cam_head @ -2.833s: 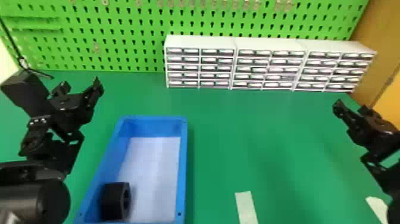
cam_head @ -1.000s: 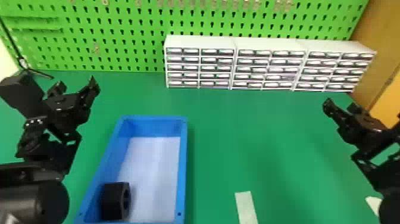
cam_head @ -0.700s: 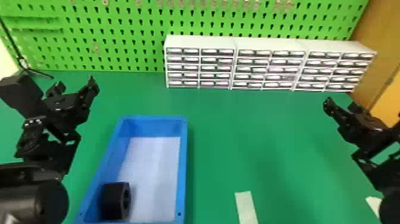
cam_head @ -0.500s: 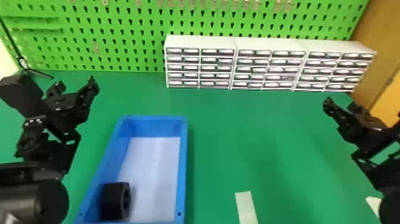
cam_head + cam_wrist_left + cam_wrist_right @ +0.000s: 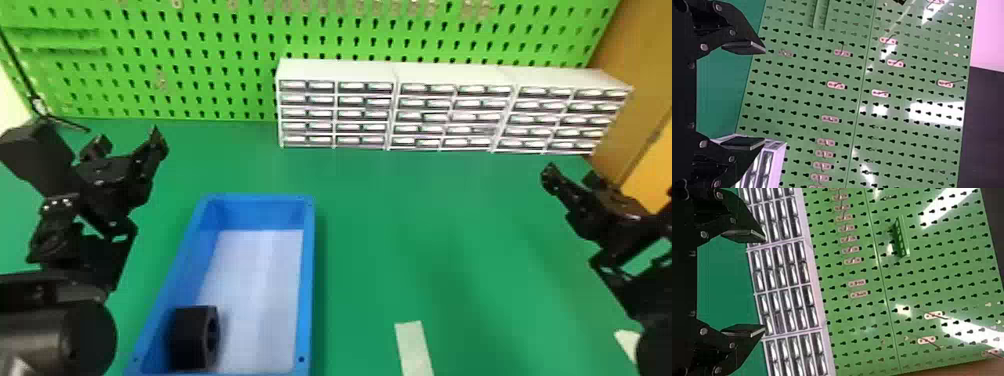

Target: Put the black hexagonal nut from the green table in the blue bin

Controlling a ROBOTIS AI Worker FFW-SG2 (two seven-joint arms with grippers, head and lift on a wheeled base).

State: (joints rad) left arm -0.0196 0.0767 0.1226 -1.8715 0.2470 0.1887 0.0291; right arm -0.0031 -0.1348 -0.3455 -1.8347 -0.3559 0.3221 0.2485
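while the nut [image 5: 189,336] lies in the bin [image 5: 307,280], left claw [image 5: 128,139] spread, right claw [image 5: 571,174] spread

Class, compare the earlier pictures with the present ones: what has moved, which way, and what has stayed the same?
The right claw has moved left, inward over the table; the left claw has shifted slightly left, outward. Neither took hold of or let go of anything. The nut still lies in the bin, both unmoved.
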